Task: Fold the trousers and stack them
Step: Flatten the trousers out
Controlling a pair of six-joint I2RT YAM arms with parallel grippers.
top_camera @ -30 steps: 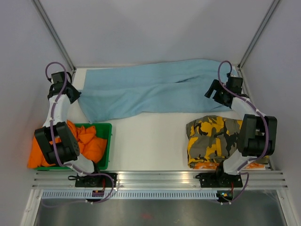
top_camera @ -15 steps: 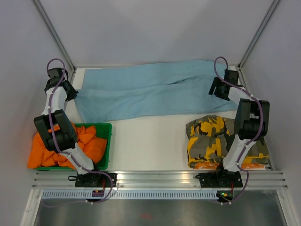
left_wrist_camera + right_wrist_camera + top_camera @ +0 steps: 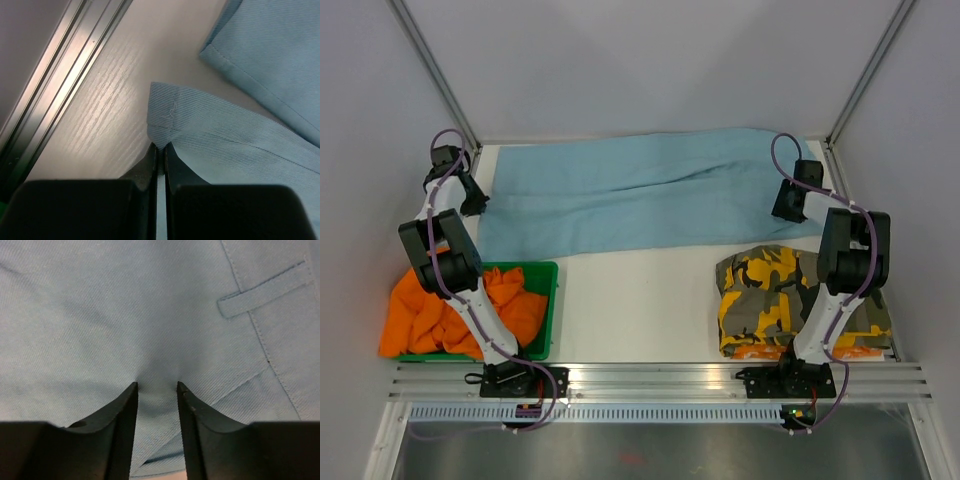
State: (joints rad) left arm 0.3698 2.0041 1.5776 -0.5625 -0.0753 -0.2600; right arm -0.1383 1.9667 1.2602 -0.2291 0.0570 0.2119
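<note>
The light-blue trousers [image 3: 640, 195] lie spread flat across the back of the table, legs to the left and waist to the right. My left gripper [image 3: 473, 203] is at the leg end, shut on the hem [image 3: 165, 120] with the cloth pinched between its tips [image 3: 161, 146]. My right gripper [image 3: 786, 207] presses down on the waist end near a belt loop [image 3: 262, 295]. Its jaws [image 3: 157, 386] stand a finger's width apart, with a pucker of blue cloth between them.
Folded camouflage trousers [image 3: 770, 300] lie at the front right, beside the right arm. Orange trousers [image 3: 500, 305] fill a green bin [image 3: 553, 300] at the front left. An aluminium rail [image 3: 60, 85] runs along the table's left edge, close to the left gripper.
My right gripper came down onto the waist and its jaws narrowed from wide open. My left gripper pulled the hem a little to the left, and the trousers now lie straighter.
</note>
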